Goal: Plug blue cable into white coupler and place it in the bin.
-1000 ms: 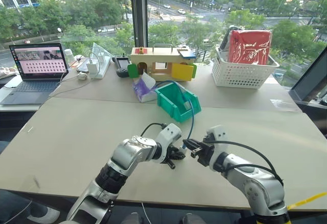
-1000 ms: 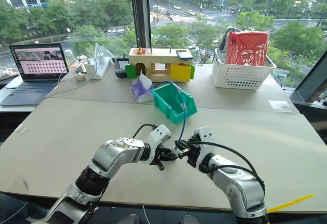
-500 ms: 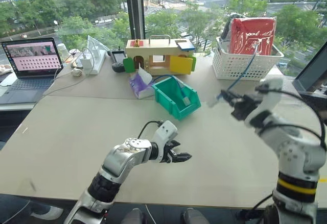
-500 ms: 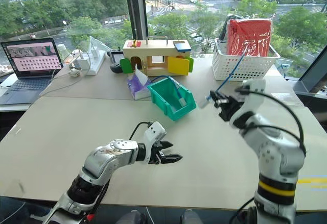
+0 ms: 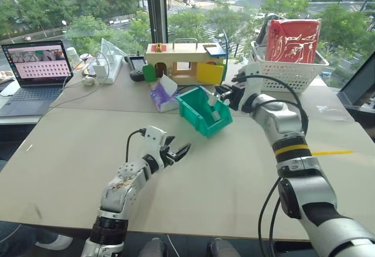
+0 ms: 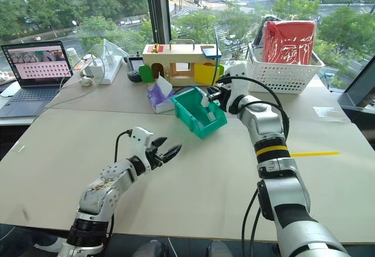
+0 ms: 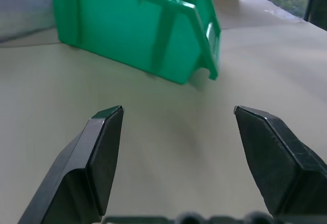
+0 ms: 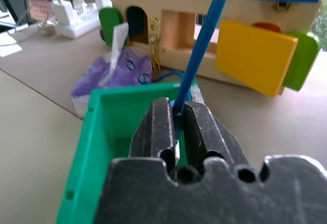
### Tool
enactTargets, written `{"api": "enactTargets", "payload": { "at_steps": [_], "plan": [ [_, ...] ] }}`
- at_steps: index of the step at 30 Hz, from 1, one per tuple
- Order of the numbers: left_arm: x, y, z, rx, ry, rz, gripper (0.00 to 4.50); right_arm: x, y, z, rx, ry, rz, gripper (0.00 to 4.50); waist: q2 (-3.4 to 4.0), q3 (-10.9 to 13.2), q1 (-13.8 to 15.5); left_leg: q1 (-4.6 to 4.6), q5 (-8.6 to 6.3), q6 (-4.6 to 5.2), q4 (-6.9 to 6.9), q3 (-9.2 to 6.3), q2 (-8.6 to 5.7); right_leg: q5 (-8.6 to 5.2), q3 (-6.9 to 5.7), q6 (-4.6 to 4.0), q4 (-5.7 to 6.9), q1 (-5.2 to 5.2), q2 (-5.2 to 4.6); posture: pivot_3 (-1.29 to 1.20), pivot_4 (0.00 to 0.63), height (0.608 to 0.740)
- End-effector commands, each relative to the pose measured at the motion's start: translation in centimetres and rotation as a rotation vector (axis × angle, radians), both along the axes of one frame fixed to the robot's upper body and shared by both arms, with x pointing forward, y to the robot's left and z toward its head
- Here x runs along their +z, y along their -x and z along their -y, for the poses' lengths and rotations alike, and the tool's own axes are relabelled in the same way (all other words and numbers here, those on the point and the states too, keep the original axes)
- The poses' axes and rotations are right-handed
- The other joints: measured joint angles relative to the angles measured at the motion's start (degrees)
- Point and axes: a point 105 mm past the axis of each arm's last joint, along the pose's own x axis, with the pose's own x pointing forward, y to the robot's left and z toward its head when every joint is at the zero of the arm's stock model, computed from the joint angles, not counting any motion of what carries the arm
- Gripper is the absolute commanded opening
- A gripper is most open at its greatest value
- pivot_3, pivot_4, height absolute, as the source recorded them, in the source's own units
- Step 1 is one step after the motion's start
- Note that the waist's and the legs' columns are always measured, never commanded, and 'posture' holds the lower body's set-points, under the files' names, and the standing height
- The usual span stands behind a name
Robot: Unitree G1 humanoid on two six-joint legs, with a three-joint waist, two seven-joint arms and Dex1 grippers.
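The teal-green bin stands at the middle of the table, its low front facing me. My right gripper hovers at the bin's far right rim, shut on the blue cable, which rises thin and straight from between its fingers. A small white piece, the white coupler, hangs just ahead of this gripper inside the bin; whether it rests on the bin's floor I cannot tell. My left gripper stands open and empty low over the table, in front of the bin and well apart from it.
Behind the bin lie a purple tissue pack and a wooden toy house. A white lattice basket with a red bag stands at the back right. A laptop and a power strip sit at the back left.
My right arm has swung in from the right side to the bin, carrying the blue cable with the coupler end into it. My left gripper has moved slightly leftward and outward and opened wider.
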Motion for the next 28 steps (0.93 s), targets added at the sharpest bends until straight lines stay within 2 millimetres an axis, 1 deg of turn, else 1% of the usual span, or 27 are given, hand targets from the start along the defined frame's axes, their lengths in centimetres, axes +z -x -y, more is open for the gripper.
{"api": "enactTargets", "payload": {
  "at_steps": [1,4,8,9,11,13,14,17,18,19,20,22,23,24,27,28],
  "plan": [
    [2.1,-0.8,-0.9,0.096,-0.002,0.099,3.75,2.3,-0.2,-0.4,0.023,-0.031,0.086,2.09,0.00,0.00,0.03,0.00,0.00,0.00,0.00,-0.01,0.00,0.00,0.00,0.00,0.00,-0.01,0.00,0.00,0.150,0.732],
    [2.3,-1.1,-1.4,0.116,-0.001,0.110,3.75,3.2,0.1,-0.1,0.029,-0.077,0.101,3.06,0.01,0.01,0.03,0.00,0.00,0.00,0.00,-0.02,0.02,0.01,0.00,-0.01,0.06,-0.02,0.02,0.00,0.150,0.732],
    [2.6,-1.2,-1.4,0.076,-0.013,0.133,3.75,5.0,1.4,1.0,0.054,-0.122,0.137,4.48,0.02,0.01,0.09,0.00,0.00,-0.01,0.00,-0.02,0.02,0.01,-0.01,-0.02,0.11,-0.03,0.02,0.00,0.150,0.732],
    [2.8,-1.1,-1.3,0.043,-0.025,0.147,3.75,5.8,2.5,1.5,0.076,-0.124,0.165,4.48,0.02,0.01,0.10,0.00,0.00,-0.01,0.00,-0.03,0.02,0.01,-0.02,-0.02,0.10,-0.04,0.03,0.00,0.150,0.732],
    [3.2,-0.9,-1.4,-0.011,-0.047,0.177,3.75,6.6,4.5,2.4,0.115,-0.120,0.198,4.48,0.02,0.01,0.38,-0.05,0.00,-0.01,-0.01,-0.09,0.02,0.01,-0.10,-0.02,0.09,-0.03,0.03,0.00,0.150,0.732],
    [4.0,-0.7,-1.5,-0.065,-0.057,0.226,3.75,6.5,7.0,3.8,0.149,-0.082,0.217,4.48,0.02,0.01,0.64,-0.09,0.00,-0.01,-0.01,-0.13,0.01,0.01,-0.13,-0.02,0.07,-0.03,0.02,0.00,0.150,0.732],
    [4.2,-0.7,-1.7,-0.088,-0.084,0.244,3.75,5.9,8.5,4.9,0.153,-0.047,0.219,4.48,0.02,0.01,0.86,-0.10,-0.01,-0.02,-0.01,-0.15,0.01,0.01,-0.15,-0.02,0.05,-0.02,0.02,0.00,0.150,0.732],
    [4.2,-1.0,-2.6,-0.112,-0.134,0.266,3.75,4.0,11.6,7.1,0.133,0.019,0.198,4.48,0.02,0.01,1.11,-0.16,-0.02,-0.02,0.00,-0.16,0.00,0.00,-0.16,-0.01,-0.04,-0.01,0.00,0.00,0.150,0.732],
    [3.9,-1.1,-2.9,-0.124,-0.148,0.260,3.75,2.7,12.5,8.2,0.097,0.054,0.178,4.48,0.01,0.01,1.11,-0.16,-0.02,-0.02,0.00,-0.15,-0.02,0.01,-0.14,-0.01,-0.03,-0.02,0.00,0.00,0.150,0.732],
    [3.7,-1.1,-3.1,-0.134,-0.157,0.255,3.75,1.8,13.3,8.9,0.074,0.081,0.164,4.48,0.01,0.01,1.15,-0.14,-0.02,-0.02,0.00,-0.15,-0.01,0.00,-0.14,-0.02,-0.02,-0.01,0.02,0.00,0.150,0.732],
    [3.3,-1.0,-3.3,-0.148,-0.188,0.254,3.75,0.1,14.2,10.0,0.028,0.117,0.133,4.48,0.01,0.01,1.03,-0.12,-0.02,-0.02,0.01,-0.19,0.00,-0.01,-0.17,-0.02,-0.02,0.06,0.05,0.00,0.150,0.732],
    [2.8,-0.8,-3.4,-0.161,-0.204,0.255,3.75,-2.7,15.9,11.3,-0.037,0.187,0.092,4.48,0.00,0.02,0.84,-0.01,-0.02,-0.02,0.01,-0.16,0.00,-0.02,-0.14,-0.02,0.02,0.10,0.05,0.00,0.150,0.732],
    [2.6,-0.8,-3.3,-0.166,-0.201,0.249,3.75,-3.9,16.5,12.1,-0.089,0.185,0.068,4.48,0.01,0.01,0.79,0.05,-0.02,-0.02,0.01,-0.15,0.01,-0.03,-0.13,-0.03,0.02,0.14,0.06,0.00,0.150,0.732],
    [2.4,-0.8,-3.4,-0.168,-0.196,0.244,3.75,-4.6,16.8,12.5,-0.122,0.178,0.056,4.48,0.00,0.01,0.64,0.08,-0.02,-0.02,0.01,-0.14,0.00,-0.04,-0.11,-0.02,0.05,0.15,0.06,0.00,0.150,0.732],
    [1.8,-1.0,-2.6,-0.177,-0.232,0.222,3.75,-5.6,17.2,13.4,-0.217,0.127,0.062,4.48,-0.02,0.03,-0.21,0.24,0.01,-0.04,0.04,0.00,0.02,-0.04,0.08,-0.01,0.08,0.16,0.07,0.00,0.150,0.732],
    [1.6,-1.1,-2.0,-0.201,-0.231,0.192,3.75,-5.9,17.1,13.8,-0.263,0.136,0.070,4.48,-0.02,0.03,-0.21,0.34,0.04,-0.04,0.06,0.01,0.02,-0.06,0.09,0.07,0.10,0.24,0.07,0.00,0.150,0.732]
  ]
}}
